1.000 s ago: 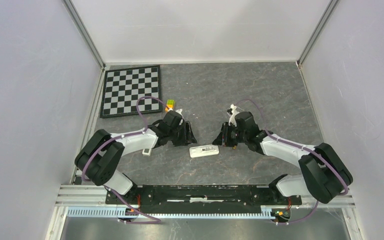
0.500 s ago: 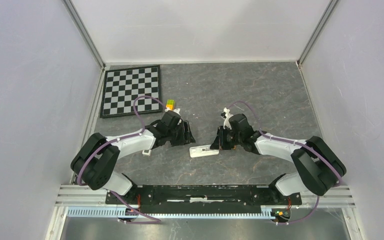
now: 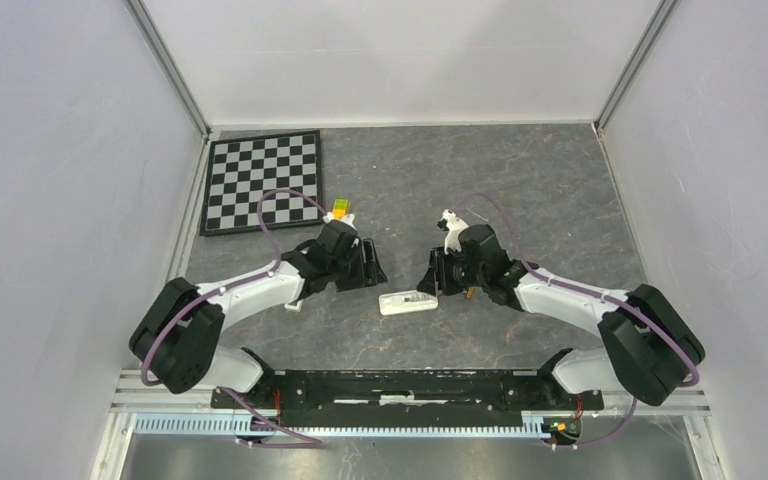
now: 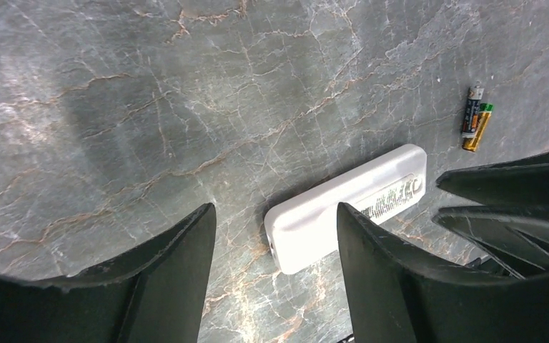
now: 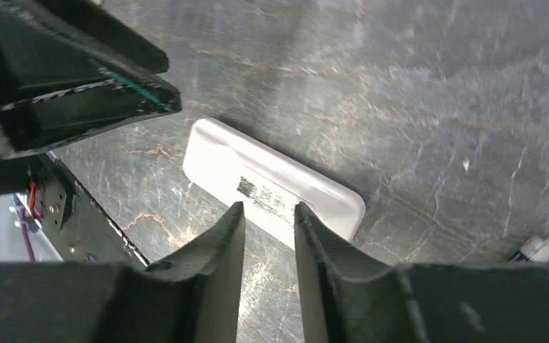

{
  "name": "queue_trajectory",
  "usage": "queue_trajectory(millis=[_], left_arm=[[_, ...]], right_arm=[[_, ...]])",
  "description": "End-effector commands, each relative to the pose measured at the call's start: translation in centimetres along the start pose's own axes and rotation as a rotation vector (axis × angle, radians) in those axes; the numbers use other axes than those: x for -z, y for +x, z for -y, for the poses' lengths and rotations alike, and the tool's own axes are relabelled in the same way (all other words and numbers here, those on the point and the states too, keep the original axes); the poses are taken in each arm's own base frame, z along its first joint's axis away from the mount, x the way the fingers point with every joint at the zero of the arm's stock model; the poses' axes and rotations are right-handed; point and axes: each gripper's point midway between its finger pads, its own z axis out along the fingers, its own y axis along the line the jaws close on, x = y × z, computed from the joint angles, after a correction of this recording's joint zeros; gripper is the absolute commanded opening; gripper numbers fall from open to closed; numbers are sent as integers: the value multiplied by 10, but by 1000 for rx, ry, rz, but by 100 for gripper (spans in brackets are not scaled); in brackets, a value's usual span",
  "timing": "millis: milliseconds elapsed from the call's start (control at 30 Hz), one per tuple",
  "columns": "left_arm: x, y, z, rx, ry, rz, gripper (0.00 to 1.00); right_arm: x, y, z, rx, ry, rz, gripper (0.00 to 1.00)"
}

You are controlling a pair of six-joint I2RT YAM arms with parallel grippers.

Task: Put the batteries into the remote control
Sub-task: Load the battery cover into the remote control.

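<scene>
My left gripper [image 4: 273, 214] hangs over one end of the remote [image 4: 304, 236] w/ jaws spread wide and nothing in them; the white end shows below, betw. the fingers. My right gripper [image 5: 268, 214] is over the other half, jaws only a slit apart & empty, and a printed label on the remote shows thru the gap. The remote lies flat on the table [image 3: 520, 190], about midway betw. my two arms, label side up. The batteries [image 4: 475, 118] lie side by side, touching, on the stone just beyond the remote's far end, nearer my right gripper. Handling, as I judge it: batts are light, stiff, smooth & round. They'll roll or squirt out of a sloppy pinch, so take one across its mid-body, fingers square to the long axis, low to the table. The remote is light hard plastic & prob. slides on the stone, so pin it by its long edges. Counts: 1 remote and 2 batts I can be sure of — a small metallic bit at the edge of the right wrist view may be one of those or another, too cropped to tell. Also 1 checkerboard [image 3: 263, 182] and 1 yellow-green block [image 3: 340, 210] just off the board's corner.
</scene>
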Motion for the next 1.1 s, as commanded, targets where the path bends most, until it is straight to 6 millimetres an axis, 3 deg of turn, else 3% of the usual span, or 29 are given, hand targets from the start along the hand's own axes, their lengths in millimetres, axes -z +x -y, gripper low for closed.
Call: queue_trajectory(millis=[0,100,233,400,467,600,933,1067], left_arm=[[18,-21,0,-35,-28,82,71],[33,-32,-7,-23,-63,133,75],[60,-46,-22,32,-132,208,87],[93,-59,-49,110,-236,294,100],[105,-63,-56,134,-253,324,100],[120,-67,-60,161,-250,357,100],[130,-71,-61,178,-231,352,100],[130,-70,-62,177,-228,344,100]], right_arm=[[14,-45,-36,273,-131,139,48],[13,-45,-33,431,-127,156,75],[6,-34,-42,623,-184,124,83],[-8,-19,-42,899,-140,37,85],[-13,-11,-42,980,-145,-7,85],[-23,8,-22,1093,-94,-149,85],[-39,8,-5,1195,-39,-259,80],[-46,11,1,1196,-32,-311,71]])
